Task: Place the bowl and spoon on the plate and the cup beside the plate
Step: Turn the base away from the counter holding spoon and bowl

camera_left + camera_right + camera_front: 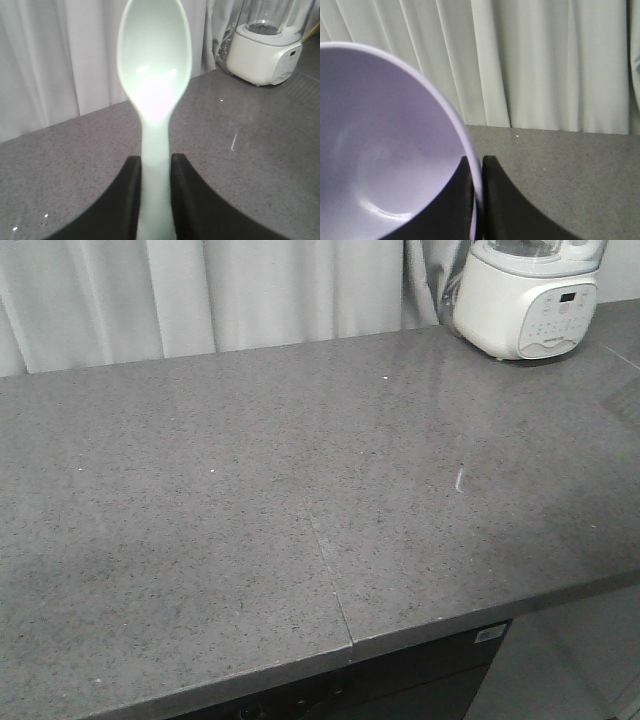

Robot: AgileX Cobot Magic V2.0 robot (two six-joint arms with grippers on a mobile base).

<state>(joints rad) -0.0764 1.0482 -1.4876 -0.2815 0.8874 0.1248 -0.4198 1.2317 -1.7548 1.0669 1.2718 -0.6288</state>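
Clamping spoon (155,75), L end effector (155,162), bowl (385,150) rim, R end effector (478,162)

Kitchen-type setting is indicated; home or mock-up cannot be told. A grey speckled stone countertop (250,490) is seen, joined at a seam (330,580), with dark cabinetry (430,685) under its front edge. A white blender (528,305) with a button panel and clear jar is stood at the counter's far right. Pale pleated curtains (200,290) are hung behind. Plastic tableware is noted: mint-green spoon (155,65), lavender bowl (385,150).
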